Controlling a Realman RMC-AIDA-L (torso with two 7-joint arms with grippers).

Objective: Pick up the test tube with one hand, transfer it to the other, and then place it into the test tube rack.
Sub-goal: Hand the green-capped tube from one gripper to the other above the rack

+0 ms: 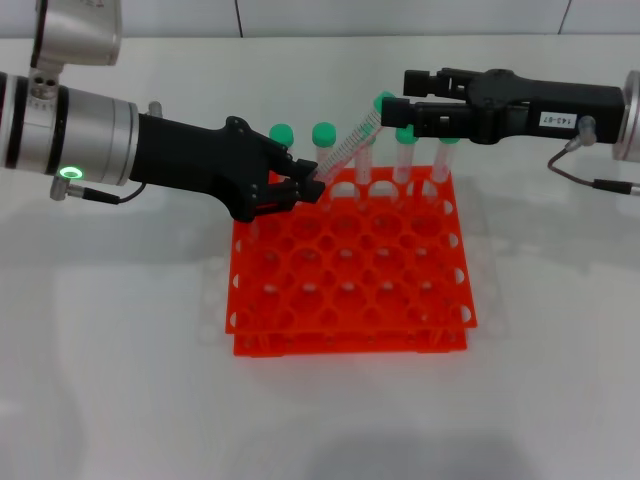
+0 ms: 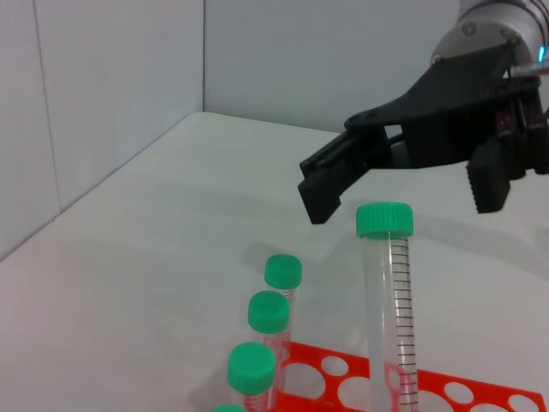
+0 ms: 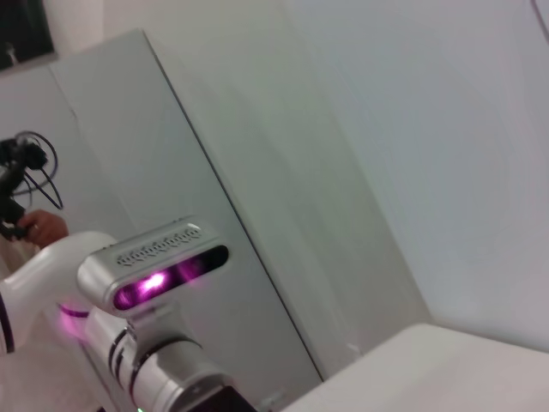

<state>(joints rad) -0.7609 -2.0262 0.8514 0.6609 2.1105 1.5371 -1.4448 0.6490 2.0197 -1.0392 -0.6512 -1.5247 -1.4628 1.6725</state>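
On your left, the left claw reaches in over the rack's near-left back corner, its silver wrist showing a green light. Its two fingers are pressed onto the lower end of the test tube, pinching it just above the test tube rack. The tube leans up and to the right from that grip, clear-walled with black graduation marks, its green cap at the high end.

Count the tubes with me: in the head view you can see one tilted tube in the claw and a row of capped tubes standing upright in the back holes of the rack. Two caps show clearly left of the tilted tube, and at least three more stand behind it to the right, partly hidden by the other arm, so the exact total cannot be told. There is one rack, orange-red, two-tiered, resting on the white surface.

On your right, the right claw, black with a small white label on its body, comes in level from the right edge. In the left wrist view its fingers are spread apart, one on each side of the green cap and slightly above it, not touching. The right wrist view shows a wall and part of the left arm.
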